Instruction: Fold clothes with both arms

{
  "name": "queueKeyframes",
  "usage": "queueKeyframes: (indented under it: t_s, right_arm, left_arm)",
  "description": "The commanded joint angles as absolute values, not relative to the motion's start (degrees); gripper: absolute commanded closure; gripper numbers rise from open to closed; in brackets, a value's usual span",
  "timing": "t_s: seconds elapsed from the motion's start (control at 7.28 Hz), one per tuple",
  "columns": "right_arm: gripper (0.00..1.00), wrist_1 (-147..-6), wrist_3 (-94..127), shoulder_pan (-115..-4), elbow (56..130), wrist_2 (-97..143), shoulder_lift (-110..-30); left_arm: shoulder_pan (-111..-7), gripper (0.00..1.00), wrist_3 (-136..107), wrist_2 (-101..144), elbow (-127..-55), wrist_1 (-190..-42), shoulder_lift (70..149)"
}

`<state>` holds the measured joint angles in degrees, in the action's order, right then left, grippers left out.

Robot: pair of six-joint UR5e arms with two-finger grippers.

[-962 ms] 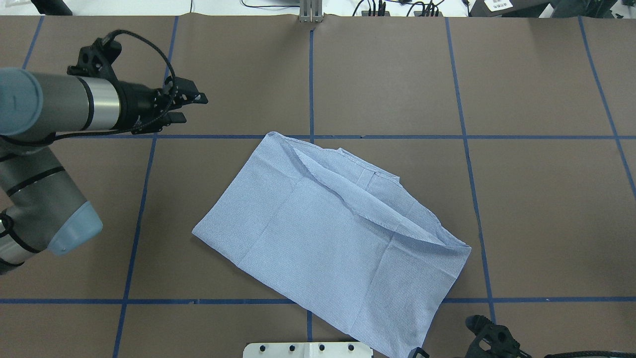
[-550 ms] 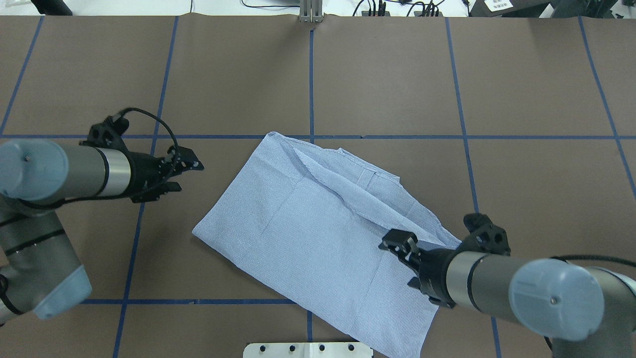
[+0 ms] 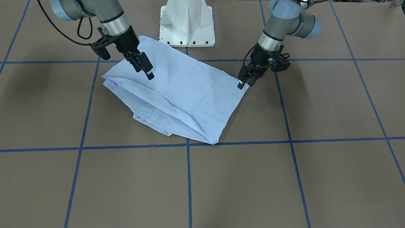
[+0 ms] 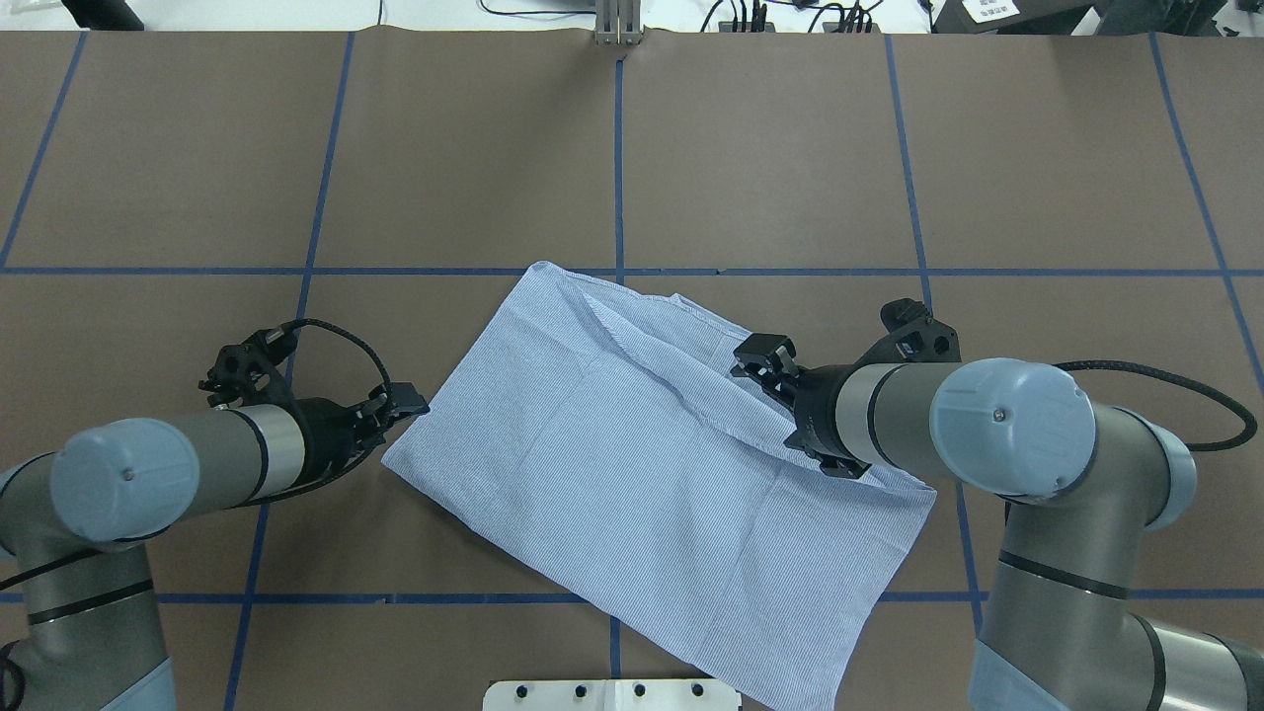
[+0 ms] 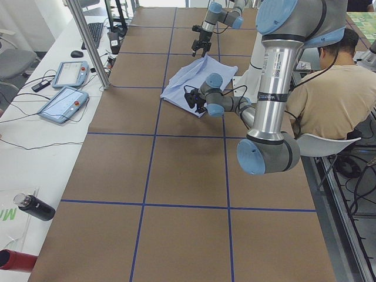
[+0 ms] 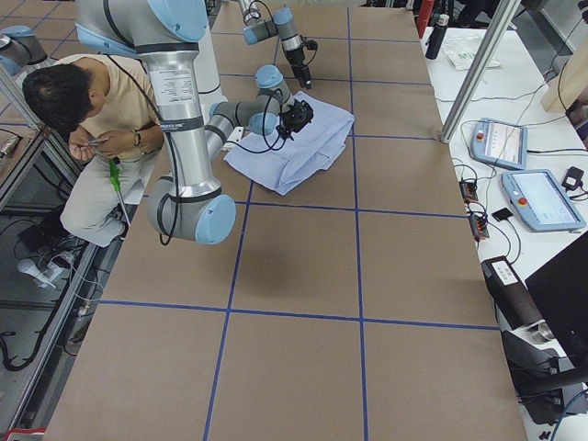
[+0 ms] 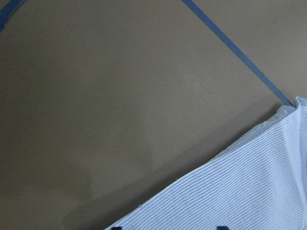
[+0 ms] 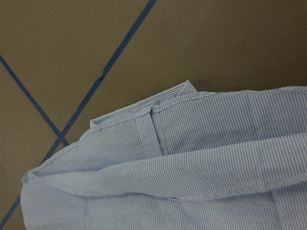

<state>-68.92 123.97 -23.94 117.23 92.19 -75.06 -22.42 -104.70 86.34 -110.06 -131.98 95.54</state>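
I'm watching the shirt [image 4: 642, 464] lying folded in a slanted rectangle near the middle of the brown table [image 4: 790, 148], just ahead of the white base [image 4: 612, 694]. The left gripper [image 4: 420, 405] is sitting at the shirt's left corner, fingers spread and the cloth edge still below them. The right gripper [image 4: 755, 357] is hovering over the raised fold, looking parted too.

- Robotics laboratory.
- Brown-topped table [image 4: 770, 148], blue tape grid [image 4: 619, 168].
- Two jointed robot arms [image 4: 1007, 434], white pedestal [image 3: 187, 25].
- Teach pendants [image 5: 63, 103] on white side bench [image 5: 23, 170].
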Motion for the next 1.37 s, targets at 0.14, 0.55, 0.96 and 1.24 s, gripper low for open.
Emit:
queueKeyframes:
  t_s: [0.14,0.55,0.96,1.24]
  right_arm:
    - [0.0,-68.82,123.4,-24.17,116.72,92.29,-74.79]
    - [0.0,-68.99,119.64,-26.36,116.72,92.55,-75.32]
    - [0.0,-68.99,119.44,-26.72,116.37,92.46,-75.32]
    - [0.0,-68.99,119.44,-26.72,116.46,92.46,-75.32]
  left_arm:
    - [-15.69,0.28,-101.43,74.84,-109.37,-147.09,88.24]
    - [-13.37,0.28,-101.95,70.16,-103.56,-154.05,89.38]
    - [-12.48,0.28,-101.43,69.08,-99.41,-156.36,92.54]
    - [-12.48,0.28,-101.25,69.0,-99.32,-156.36,91.94]
